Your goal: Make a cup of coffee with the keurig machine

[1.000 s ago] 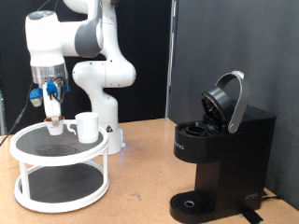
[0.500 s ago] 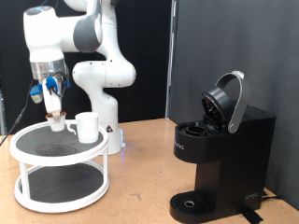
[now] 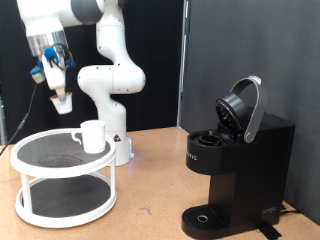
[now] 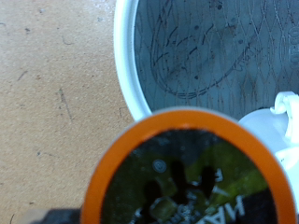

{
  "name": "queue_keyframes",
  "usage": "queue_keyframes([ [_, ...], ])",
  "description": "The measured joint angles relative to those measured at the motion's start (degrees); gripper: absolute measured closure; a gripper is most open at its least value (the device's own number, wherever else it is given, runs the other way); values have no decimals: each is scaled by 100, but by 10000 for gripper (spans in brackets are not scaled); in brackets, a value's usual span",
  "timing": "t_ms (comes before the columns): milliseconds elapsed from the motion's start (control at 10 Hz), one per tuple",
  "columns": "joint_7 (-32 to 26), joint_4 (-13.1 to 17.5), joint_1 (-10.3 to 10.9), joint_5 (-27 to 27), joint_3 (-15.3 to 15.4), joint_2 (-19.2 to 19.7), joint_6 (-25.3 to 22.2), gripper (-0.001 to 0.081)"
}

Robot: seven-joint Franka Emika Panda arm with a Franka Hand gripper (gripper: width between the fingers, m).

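My gripper (image 3: 61, 101) is raised above the white two-tier stand (image 3: 30, 163) at the exterior view's left, shut on a small coffee pod (image 3: 62, 103). In the wrist view the pod (image 4: 183, 175) fills the foreground, with an orange rim and a dark printed top. The white cup (image 3: 93, 135) stands on the stand's top tier, below the gripper and a little to its right; a part of it shows in the wrist view (image 4: 278, 119). The black keurig machine (image 3: 236, 170) stands at the exterior view's right with its lid (image 3: 242, 108) up.
The stand's dark top tier (image 4: 215, 47) with its white rim (image 4: 124, 56) lies under the gripper on the tan wooden table (image 3: 150, 190). The robot's white base (image 3: 110, 100) stands behind the stand. A black backdrop hangs behind the machine.
The gripper has risen from the stand's top tier, near the cup, with the pod between its fingers. The cup and the machine have not moved.
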Motion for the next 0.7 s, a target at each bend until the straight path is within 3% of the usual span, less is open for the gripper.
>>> queue_keyframes([
  [400, 22, 354, 4, 83, 63, -5, -373, 480],
  [700, 65, 441, 116, 692, 145, -4, -440, 480],
])
